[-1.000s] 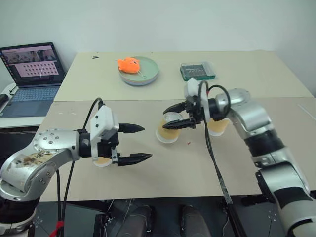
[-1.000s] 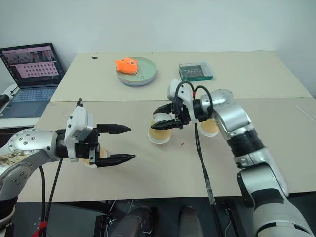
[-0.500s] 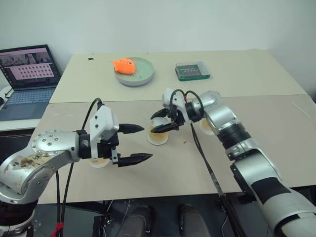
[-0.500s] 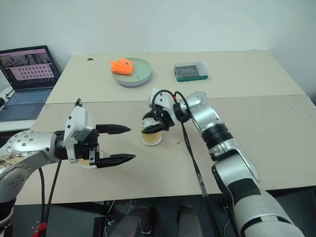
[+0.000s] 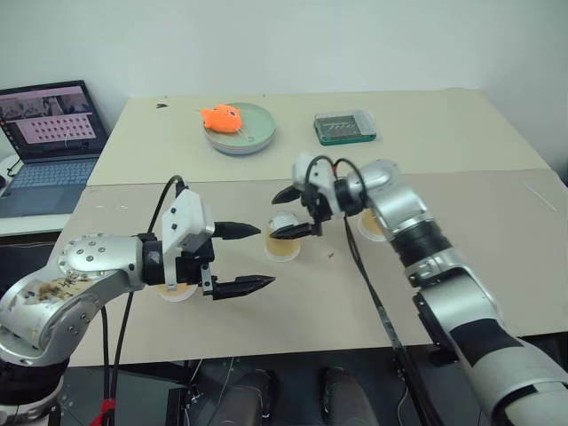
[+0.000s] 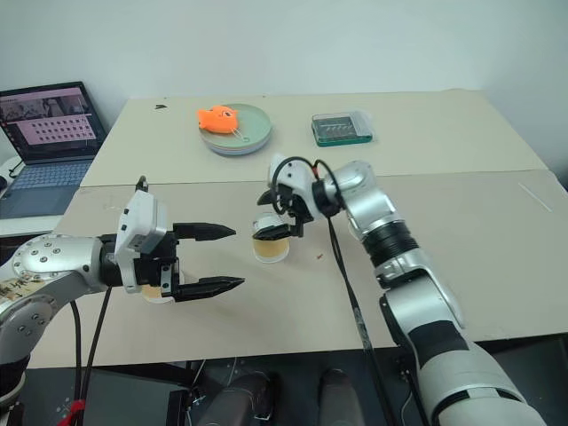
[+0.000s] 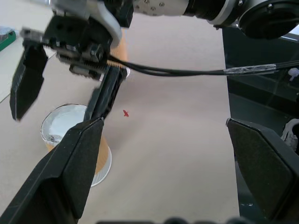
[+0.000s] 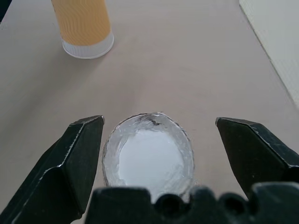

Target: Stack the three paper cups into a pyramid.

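While the right gripper [image 5: 290, 211] hangs with its jaws spread wide on either side of an upturned cup [image 5: 284, 237] near the middle of the worktop [image 5: 497, 222], gripping nothing, the left gripper [image 5: 253, 257] hovers nearer the front edge, jaws likewise wide and empty; a second cup [image 5: 370, 224] stands just behind the right forearm, partly hidden by it, and a third cup [image 5: 178, 290] is mostly hidden under the left gripper's body; toward the far edge lie a green plate [image 5: 253, 138] carrying an orange toy fish [image 5: 222, 117], and a clear box [image 5: 345, 127] with a green base; a laptop [image 5: 51, 133] sits open off the left edge; the right wrist view looks down on the middle cup's white base [image 8: 149, 158] between the fingers [image 8: 70, 163], with the third cup [image 8: 84, 25] well apart beyond it; the left wrist view shows a small red speck [image 7: 126, 113] on the worktop beside that middle cup.
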`<move>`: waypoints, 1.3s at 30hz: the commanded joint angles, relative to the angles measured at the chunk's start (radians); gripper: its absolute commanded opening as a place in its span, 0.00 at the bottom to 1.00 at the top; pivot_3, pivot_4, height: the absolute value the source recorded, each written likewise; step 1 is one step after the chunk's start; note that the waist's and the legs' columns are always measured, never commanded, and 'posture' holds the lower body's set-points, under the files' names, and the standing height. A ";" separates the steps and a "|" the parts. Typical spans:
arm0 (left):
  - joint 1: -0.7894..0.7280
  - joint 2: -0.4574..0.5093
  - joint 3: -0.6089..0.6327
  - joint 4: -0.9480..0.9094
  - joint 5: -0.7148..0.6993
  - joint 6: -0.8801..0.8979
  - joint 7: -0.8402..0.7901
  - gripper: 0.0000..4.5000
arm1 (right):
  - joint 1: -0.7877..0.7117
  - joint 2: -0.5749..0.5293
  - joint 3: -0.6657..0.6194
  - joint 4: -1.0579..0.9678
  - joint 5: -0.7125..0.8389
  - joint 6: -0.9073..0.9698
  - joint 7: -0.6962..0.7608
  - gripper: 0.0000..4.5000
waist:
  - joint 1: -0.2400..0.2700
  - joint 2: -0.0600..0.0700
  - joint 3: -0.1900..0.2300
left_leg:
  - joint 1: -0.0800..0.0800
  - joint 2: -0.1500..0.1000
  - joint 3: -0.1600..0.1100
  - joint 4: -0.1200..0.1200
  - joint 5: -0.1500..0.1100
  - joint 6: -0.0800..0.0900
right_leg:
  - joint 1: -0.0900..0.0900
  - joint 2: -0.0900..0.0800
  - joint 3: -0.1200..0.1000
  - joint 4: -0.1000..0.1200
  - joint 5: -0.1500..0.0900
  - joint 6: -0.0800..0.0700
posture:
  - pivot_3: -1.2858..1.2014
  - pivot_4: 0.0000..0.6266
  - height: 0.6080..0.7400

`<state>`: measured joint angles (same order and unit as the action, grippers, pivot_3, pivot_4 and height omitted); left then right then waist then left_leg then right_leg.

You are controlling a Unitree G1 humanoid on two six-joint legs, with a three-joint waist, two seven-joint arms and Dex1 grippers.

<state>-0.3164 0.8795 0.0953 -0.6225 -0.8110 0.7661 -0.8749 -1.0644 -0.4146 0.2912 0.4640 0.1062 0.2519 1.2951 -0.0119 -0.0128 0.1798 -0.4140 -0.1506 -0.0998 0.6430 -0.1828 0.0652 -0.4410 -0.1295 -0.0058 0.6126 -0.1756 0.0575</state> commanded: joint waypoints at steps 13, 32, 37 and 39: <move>-0.027 -0.098 -0.048 0.023 0.080 -0.059 0.046 1.00 | 0.430 -0.313 -0.337 -0.813 0.124 0.489 -0.291 0.99 | 0.003 0.000 0.000 | -0.002 0.004 0.004 0.000 -0.001 0.001 | 0.002 0.000 0.003 0.000 0.000 0.000 | 0.52 0.24 1.00; -0.020 -0.185 -0.049 0.018 0.098 -0.051 0.161 1.00 | 0.670 -0.006 -0.527 -1.209 -0.020 0.915 -0.953 0.99 | 0.021 -0.001 -0.001 | -0.001 0.008 0.009 0.000 -0.001 0.001 | 0.002 0.003 0.006 -0.001 0.001 -0.001 | 0.52 0.24 1.00; -0.016 -0.176 -0.042 0.006 0.087 -0.041 0.152 1.00 | 0.725 0.064 -0.499 -1.138 -0.011 0.839 -0.985 0.99 | 0.022 -0.001 -0.001 | -0.001 0.008 0.010 0.000 -0.001 0.001 | 0.002 0.004 0.008 -0.001 0.001 -0.001 | 0.52 0.24 1.00; -0.015 -0.174 -0.040 0.000 0.082 -0.037 0.151 1.00 | 0.743 0.077 -0.494 -1.109 -0.010 0.810 -0.995 0.99 | 0.023 -0.001 -0.001 | -0.001 0.008 0.010 0.000 -0.001 0.001 | 0.002 0.004 0.008 -0.001 0.001 -0.001 | 0.52 0.24 1.00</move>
<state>-0.3198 0.6986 0.0398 -0.5887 -0.7130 0.7302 -0.7194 -0.3279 -0.3407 -0.2021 -0.6457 0.0920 1.1181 0.3175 0.0114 -0.0142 0.1786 -0.4145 -0.1422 -0.0892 0.6432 -0.1837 0.0661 -0.4392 -0.1252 0.0021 0.6114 -0.1746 0.0561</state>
